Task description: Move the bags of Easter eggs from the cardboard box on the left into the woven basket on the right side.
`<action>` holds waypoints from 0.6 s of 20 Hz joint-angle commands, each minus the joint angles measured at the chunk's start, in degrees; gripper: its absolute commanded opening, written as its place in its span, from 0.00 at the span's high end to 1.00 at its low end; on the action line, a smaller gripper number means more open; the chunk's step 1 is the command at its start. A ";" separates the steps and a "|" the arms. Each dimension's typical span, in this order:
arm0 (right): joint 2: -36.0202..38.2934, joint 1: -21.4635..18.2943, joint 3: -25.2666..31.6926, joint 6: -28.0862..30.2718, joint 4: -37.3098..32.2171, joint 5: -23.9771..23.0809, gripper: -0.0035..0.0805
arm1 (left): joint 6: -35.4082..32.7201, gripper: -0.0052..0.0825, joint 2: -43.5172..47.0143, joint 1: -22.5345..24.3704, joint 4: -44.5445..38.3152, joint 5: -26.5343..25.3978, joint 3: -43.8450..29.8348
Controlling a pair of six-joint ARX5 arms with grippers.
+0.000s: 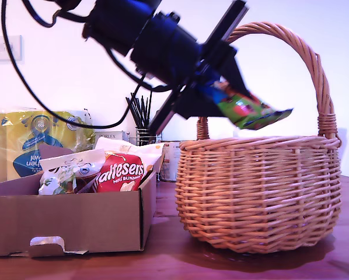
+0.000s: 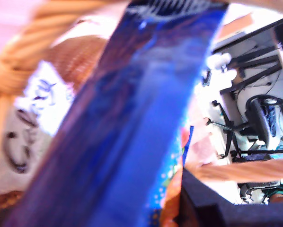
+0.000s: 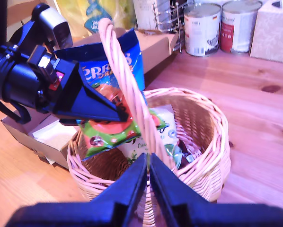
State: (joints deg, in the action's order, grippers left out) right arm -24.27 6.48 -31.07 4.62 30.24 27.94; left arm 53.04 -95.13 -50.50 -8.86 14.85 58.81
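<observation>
On the surface (image 1: 163, 262), the box (image 1: 69, 224) sits at the exterior view's left and the basket (image 1: 259, 192) just beside it at that view's right. Bags (image 1: 119, 172) lie in the box, with a towel pack (image 1: 31, 146) behind it. Our first tool (image 1: 212, 87) holds a bag (image 1: 250, 111) above the basket's opening, under its handle (image 1: 309, 64). Another bag (image 3: 163, 127) lies inside the basket. Cans (image 3: 219, 26) stand behind on the surface.

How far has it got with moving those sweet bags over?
Partly done. At least one white-green bag already lies in the woven basket. My first hand holds the blue Terry's bag above the basket, not yet released. The Maltesers bag and a white bag remain in the cardboard box.
</observation>
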 commanded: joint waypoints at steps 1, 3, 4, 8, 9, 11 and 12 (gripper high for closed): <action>0.09 0.26 -0.94 0.37 -0.28 0.09 0.97 | -0.15 0.68 -1.77 -1.29 -1.57 -0.44 -0.55; 0.09 0.26 -0.94 0.37 -0.26 0.09 0.97 | -1.01 0.44 -1.95 -1.99 -3.39 -0.37 -0.55; 0.09 0.26 -0.94 0.35 -0.24 0.09 0.97 | -1.03 0.35 -1.95 -2.21 -3.74 -0.39 -0.55; 0.09 0.26 -0.94 0.35 -0.09 0.11 0.97 | -1.60 0.36 -1.95 -2.12 -3.78 -1.51 -0.55; 0.09 0.26 -0.94 0.35 -0.04 0.15 0.97 | -1.62 0.40 -1.95 -2.12 -3.78 -1.95 -0.55; 0.09 0.26 -0.94 0.35 -0.02 0.26 0.97 | -1.60 0.54 -1.95 -1.81 -3.63 -1.55 -0.52; 0.09 0.26 -0.94 0.35 -0.02 0.26 0.97 | -1.62 0.65 -1.90 -1.68 -3.48 -0.52 -0.52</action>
State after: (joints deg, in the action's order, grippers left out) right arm -24.27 6.48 -31.07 4.62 30.48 27.99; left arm 51.94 -95.85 -52.10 -12.03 13.76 58.81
